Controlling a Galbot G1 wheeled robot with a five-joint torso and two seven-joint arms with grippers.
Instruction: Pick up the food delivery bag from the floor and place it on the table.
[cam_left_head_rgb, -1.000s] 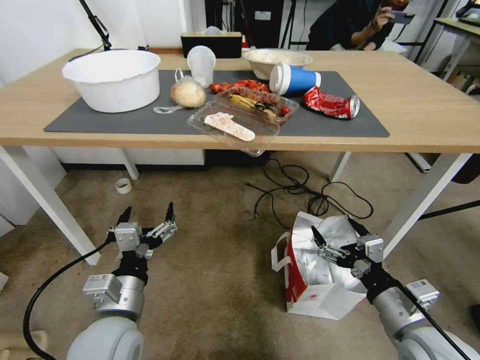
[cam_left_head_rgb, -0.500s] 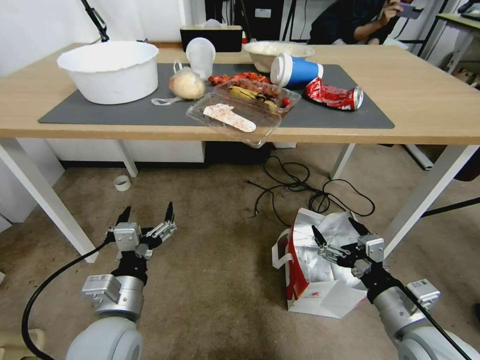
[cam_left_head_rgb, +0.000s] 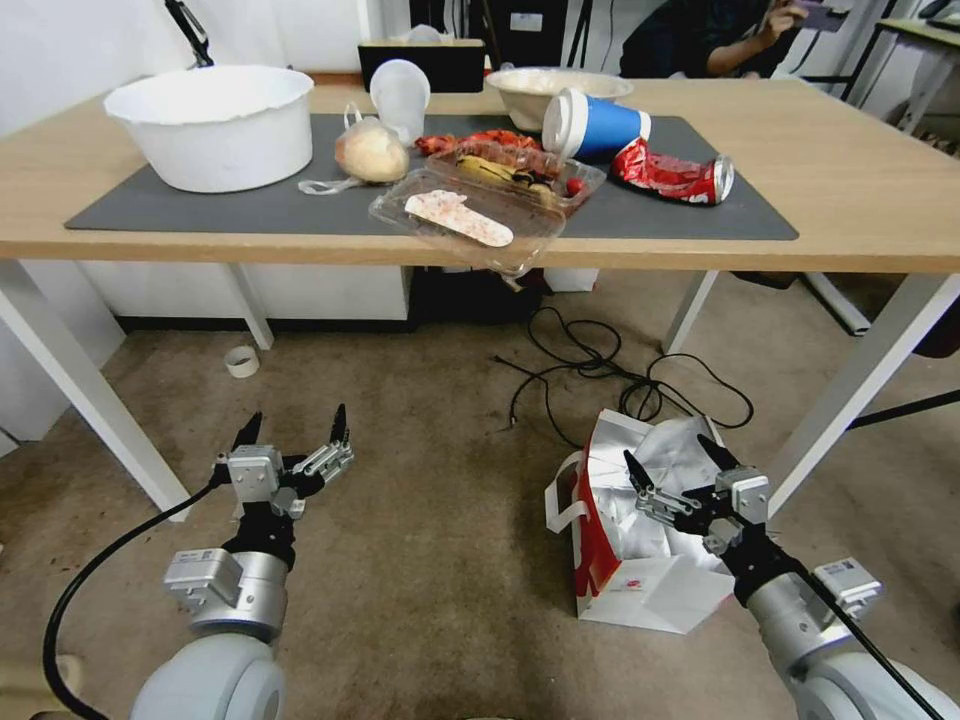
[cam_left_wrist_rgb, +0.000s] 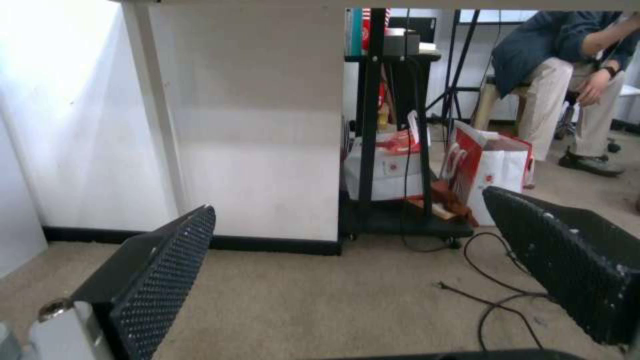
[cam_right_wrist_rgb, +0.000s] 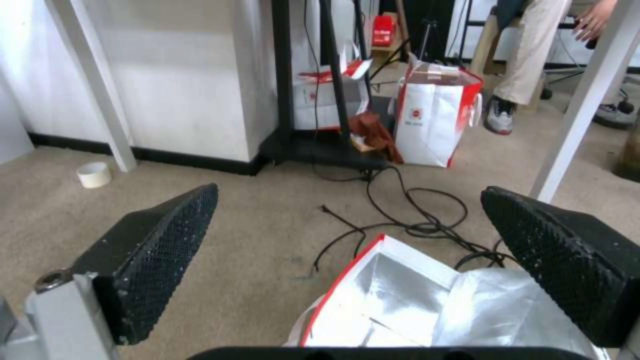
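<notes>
Head view, table (cam_left_head_rgb: 880, 200): ahead of and above both end effectors, light wood top with a dark grey mat (cam_left_head_rgb: 690, 220); the mat carries a white tub (cam_left_head_rgb: 215, 125), a clear tray, a blue cup and a crushed red can (cam_left_head_rgb: 672, 175). Bare wood lies to the right end effector's far side, past the can.
floor (cam_left_head_rgb: 440, 520): brownish carpet under both arms; black cables (cam_left_head_rgb: 600, 375) lie just beyond the bag, toward the table.
food delivery bag (cam_left_head_rgb: 640, 590): on the floor, directly under and in front of the right end effector, well to the right of the left one. Mouth open and gaping upward, silver lining crumpled, red side panel and white strap handles (cam_left_head_rgb: 562, 500) on the side nearest the left end effector. In the right wrist view the bag's foil mouth (cam_right_wrist_rgb: 400, 295) sits below and between the fingers.
right end effector (cam_left_head_rgb: 682, 470): fingers spread wide, hovering over the bag's open mouth, not touching it as far as I can tell.
left end effector (cam_left_head_rgb: 293, 428): fingers apart, holding nothing, parked low over bare carpet well clear of the bag.
step in hand: both arms held still, the right end effector open over the bag, judged.
doing it well: if gripping the bag, descend onto the stiff rim or a strap, not loose foil; close on one wall only; keep clear of the cables; lift straight so the bag doesn't tip.
</notes>
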